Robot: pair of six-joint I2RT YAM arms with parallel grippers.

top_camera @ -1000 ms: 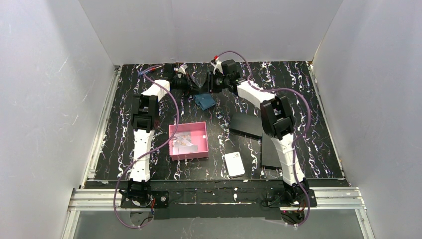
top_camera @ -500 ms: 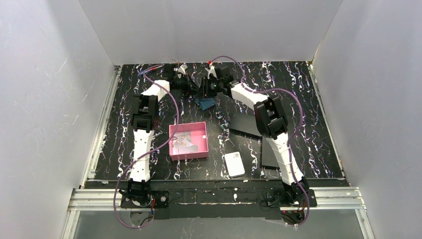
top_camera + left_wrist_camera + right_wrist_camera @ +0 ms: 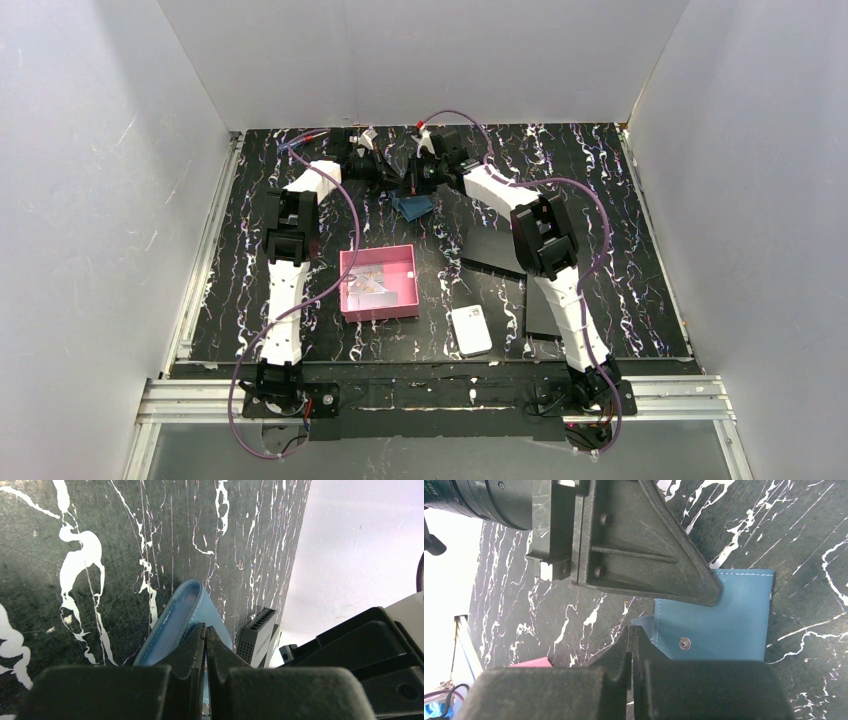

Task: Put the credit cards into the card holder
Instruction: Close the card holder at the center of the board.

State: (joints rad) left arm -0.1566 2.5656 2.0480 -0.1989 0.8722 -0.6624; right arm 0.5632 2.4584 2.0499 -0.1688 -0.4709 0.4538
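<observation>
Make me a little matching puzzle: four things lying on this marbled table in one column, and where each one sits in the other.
Things:
1. card holder
2. pink tray
3. white block
4. black rectangles

Places, seen from the overhead camera:
a. nearest the front edge
b. farthest back, in the middle
c. left of centre
d. right of centre

Pairs: 1-b, 2-c, 3-a, 4-d

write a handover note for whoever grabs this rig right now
left gripper: shut on an edge of the card holder, far centre of the table.
right gripper: shut on a corner of its flap.
credit cards: seem to lie in the pink tray; none seen in the holder.
Done: holder gripped by both.
To do: open it, fetch the cards, slide them in.
</observation>
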